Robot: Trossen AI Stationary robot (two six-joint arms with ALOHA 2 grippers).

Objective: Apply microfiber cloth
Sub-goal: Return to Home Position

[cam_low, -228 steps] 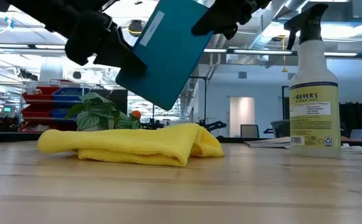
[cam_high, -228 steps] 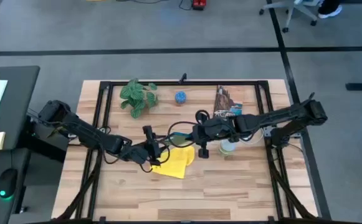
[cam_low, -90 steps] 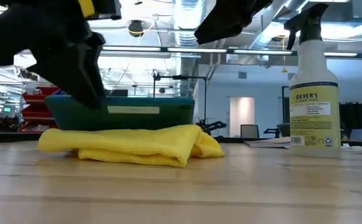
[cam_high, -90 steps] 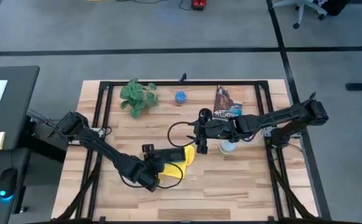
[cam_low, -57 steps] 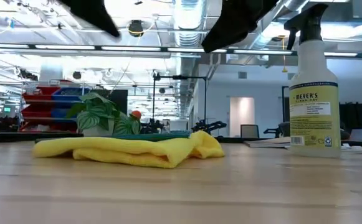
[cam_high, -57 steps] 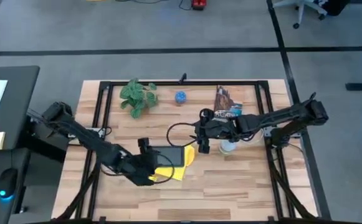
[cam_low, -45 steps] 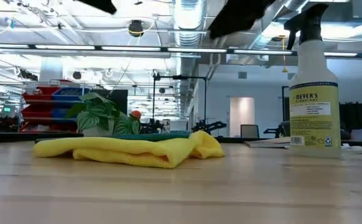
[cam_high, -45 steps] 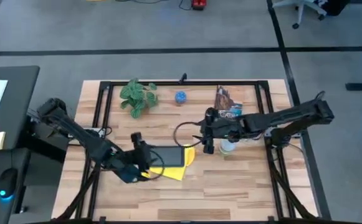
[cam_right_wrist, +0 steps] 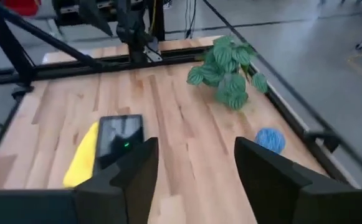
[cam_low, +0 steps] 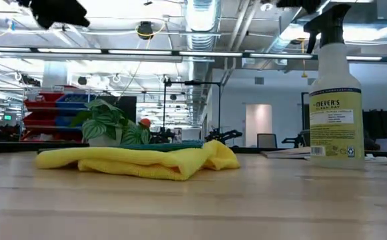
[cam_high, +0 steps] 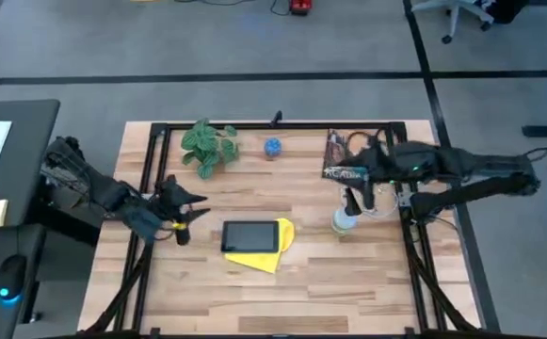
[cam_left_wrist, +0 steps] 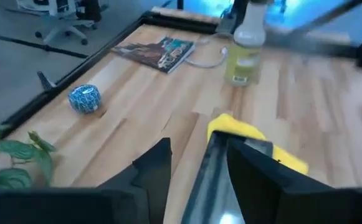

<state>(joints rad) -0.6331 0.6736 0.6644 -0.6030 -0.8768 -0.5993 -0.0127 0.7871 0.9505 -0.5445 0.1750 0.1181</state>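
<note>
Wiping looks finished, judging from the high view: the microfiber cloth (cam_high: 265,257) lies flat near the middle of the table (cam_high: 254,301), with the tablet (cam_high: 250,235) resting screen-up on top of it, so that yellow shows only along the tablet's near and right sides. The left gripper (cam_high: 190,213) hangs towards the table's left edge, fingers spread and empty. The right gripper (cam_high: 352,200) hovers close to the right edge beside the spray bottle (cam_high: 344,222), also parted and holding nothing. What is left, by my reading, is only for both arms to settle into their rest poses. A leafy plant (cam_high: 209,148), a blue ball (cam_high: 272,147) and a magazine (cam_high: 342,155) sit along the far edge. Around the table runs a grey floor (cam_high: 254,47) with dark tape lines, and an office chair (cam_high: 442,14) stands beyond the far right corner.

Low view: the cloth (cam_low: 136,160) lies rumpled on pale wood planks with the tablet's teal edge just visible above it. The spray bottle stands upright, well apart to one side. Behind are ceiling lights, ducting and shelves (cam_low: 46,100) of red and blue bins.

Left wrist view: the fingers (cam_left_wrist: 152,174) stand apart, the cloth and tablet ahead, the bottle farther off.

Right wrist view: the fingers (cam_right_wrist: 131,174) are likewise apart, with nothing between them. The tablet lies on the cloth, the plant and ball near the far edge.
</note>
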